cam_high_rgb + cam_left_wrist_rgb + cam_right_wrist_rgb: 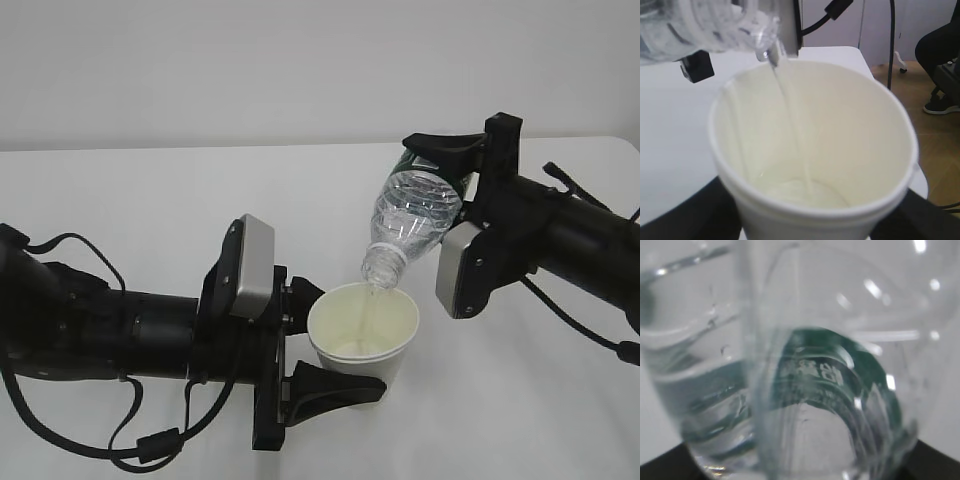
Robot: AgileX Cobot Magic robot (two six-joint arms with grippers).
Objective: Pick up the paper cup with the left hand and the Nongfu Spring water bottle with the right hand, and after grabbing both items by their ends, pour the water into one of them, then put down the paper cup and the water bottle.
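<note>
Currently you are mid-pour. Your left gripper (pixel 330 340) is clamped on the lower wall of the small white tapered paper cup (pixel 362 330), which stands roughly upright at about six o'clock in the exterior view. Your right gripper (pixel 455 170) holds the small clear ribbed plastic bottle with the dark green label band (pixel 410 218) by its base end, at about two o'clock from the cup. The bottle is tilted neck-down, its mouth just above the rim. A thin stream of clear water (pixel 790 117) falls inside the cup and pools at the bottom. Keep the mouth centred over the opening, hold the cup level, and deepen the tilt slowly; a jerk risks spillage on the white table (pixel 150 200).
</note>
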